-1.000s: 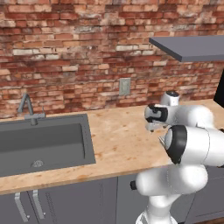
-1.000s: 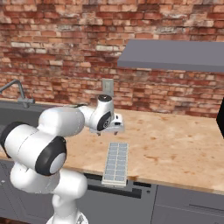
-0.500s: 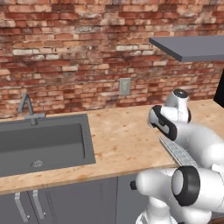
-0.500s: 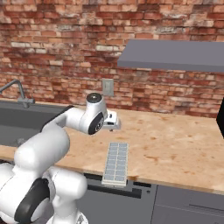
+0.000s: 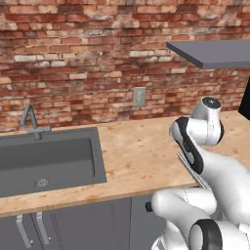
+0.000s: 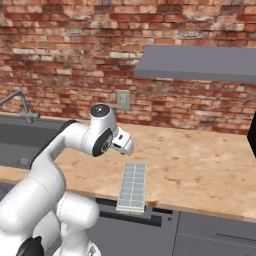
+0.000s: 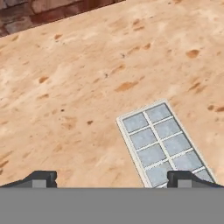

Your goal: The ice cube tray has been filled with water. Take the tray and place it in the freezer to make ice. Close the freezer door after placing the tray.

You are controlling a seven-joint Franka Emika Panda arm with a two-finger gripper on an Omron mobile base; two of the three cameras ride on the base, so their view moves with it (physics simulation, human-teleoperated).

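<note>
1. The step in hand looks like the reach for the ice cube tray (image 6: pixel 133 186); nothing is lifted yet, and the freezing and door-closing parts lie well ahead.

2. The pincer (image 7: pixel 113 177) hangs above the wooden desk (image 6: pixel 200 165) with its two dark tips set wide apart and nothing between them.

3. The tray lies flat on the desk, below the pincer and a little to one side. In the hand view its far end sits ahead of one fingertip (image 7: pixel 183 177), while the other tip is over bare wood. So the pincer is not yet centred on it.

4. From the right base view the tray runs lengthwise toward the desk's front edge, its near end at or just over that edge.

5. In the left base view the arm hides most of the tray; only a thin sliver of it peeks out beside the white forearm.

6. My guess at what the next move calls for: shift the pincer sideways until the tray's narrow width sits between the tips, come down, then close on the rim.

7. The cells hold water, so I judge it must be kept level once lifted.
</note>
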